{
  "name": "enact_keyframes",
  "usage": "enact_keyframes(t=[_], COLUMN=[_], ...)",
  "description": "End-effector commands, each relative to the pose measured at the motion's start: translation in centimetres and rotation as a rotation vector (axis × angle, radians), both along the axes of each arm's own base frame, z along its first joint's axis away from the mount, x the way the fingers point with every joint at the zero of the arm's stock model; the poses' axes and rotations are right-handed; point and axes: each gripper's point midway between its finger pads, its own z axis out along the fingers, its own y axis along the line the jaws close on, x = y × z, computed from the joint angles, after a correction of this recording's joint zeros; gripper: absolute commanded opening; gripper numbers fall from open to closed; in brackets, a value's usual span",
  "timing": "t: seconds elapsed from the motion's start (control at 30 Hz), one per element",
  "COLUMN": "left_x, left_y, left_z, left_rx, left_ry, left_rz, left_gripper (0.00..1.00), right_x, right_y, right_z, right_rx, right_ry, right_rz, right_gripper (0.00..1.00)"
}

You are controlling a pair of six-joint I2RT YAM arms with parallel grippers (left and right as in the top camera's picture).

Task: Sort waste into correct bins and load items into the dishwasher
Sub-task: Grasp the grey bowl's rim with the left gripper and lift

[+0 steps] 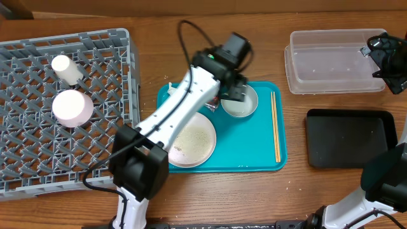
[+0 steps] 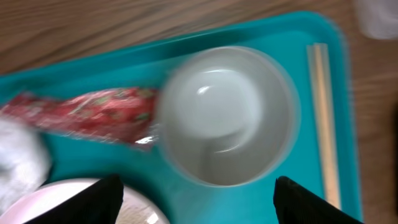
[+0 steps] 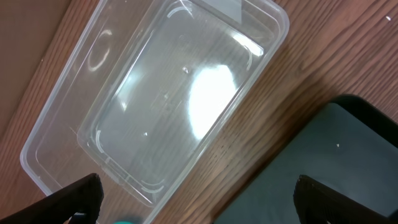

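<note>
Holds nothing in the wide-spread left claw [image 2: 198, 186], faces the metal bowl [image 2: 227, 115] straight ahead, centred between its fingers [image 2: 93, 202].

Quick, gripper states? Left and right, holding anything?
Left gripper: open, empty, over the metal bowl.
Right gripper: open, empty, near the clear tub.

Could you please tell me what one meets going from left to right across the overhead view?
In order: grey dish rack → large white plate → metal bowl → wooden chopsticks → black tray. The clear tub overlaps the black tray's span, so I leave it out.
</note>
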Motion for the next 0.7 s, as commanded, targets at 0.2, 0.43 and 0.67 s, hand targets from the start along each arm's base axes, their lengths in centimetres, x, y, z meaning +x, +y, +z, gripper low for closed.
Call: enact_keyframes(t=[0.2, 0.43, 0.67], left_x=[-1.3, -2.5, -4.4], left_y=[-6.5, -8.7, -9.9], left_z=[1.3, -4.8, -7.9], left_rx=[0.004, 0.023, -0.003], left_ry=[-0.177, -0.072, 0.026], left_rz=[-0.266, -0.423, -0.467], left_gripper=[0.77, 0.78, 0.73], right_x=[0.0, 0.0, 0.0], right_y=[-0.2, -0.2, -0.2], right_z=[0.2, 0.2, 0.2], right_rx=[-0.006, -0.006, -0.006], right_ry=[-0.005, -0.005, -0.005], right_rz=[-0.009, -0.009, -0.009], right_gripper=[1.0, 1.0, 1.0])
